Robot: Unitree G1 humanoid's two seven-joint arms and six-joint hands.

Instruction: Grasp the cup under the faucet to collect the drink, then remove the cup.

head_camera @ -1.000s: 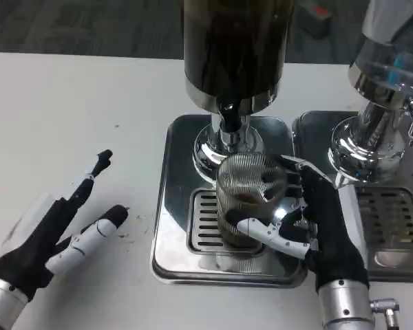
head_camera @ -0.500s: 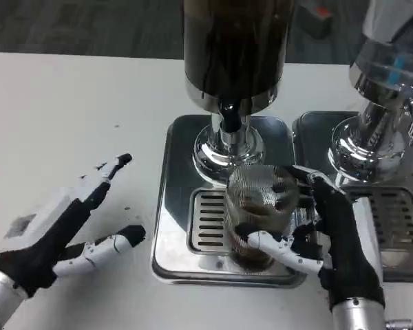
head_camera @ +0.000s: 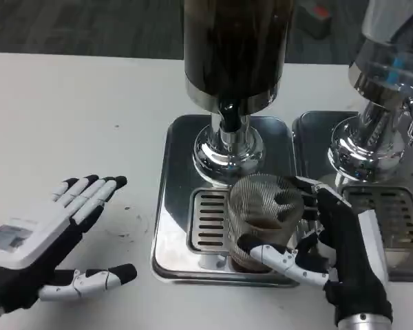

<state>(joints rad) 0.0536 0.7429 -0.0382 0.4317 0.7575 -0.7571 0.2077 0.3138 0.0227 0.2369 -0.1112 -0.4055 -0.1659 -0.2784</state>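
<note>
At the drip tray's [head_camera: 175,206] front edge, right hand [head_camera: 330,258] grips the cup [head_camera: 263,218], drink inside, likely withdrawing it; left hand [head_camera: 48,247] spread, moving above bench [head_camera: 76,117].

place: drinks-serving test setup, lab or office-like room | evidence: two chrome-based drink dispensers [head_camera: 235,62] [head_camera: 385,89] on steel drip trays [head_camera: 168,206] with slotted grates | plain white worktop [head_camera: 76,117] | grey carpet floor [head_camera: 82,27] behind it
</note>
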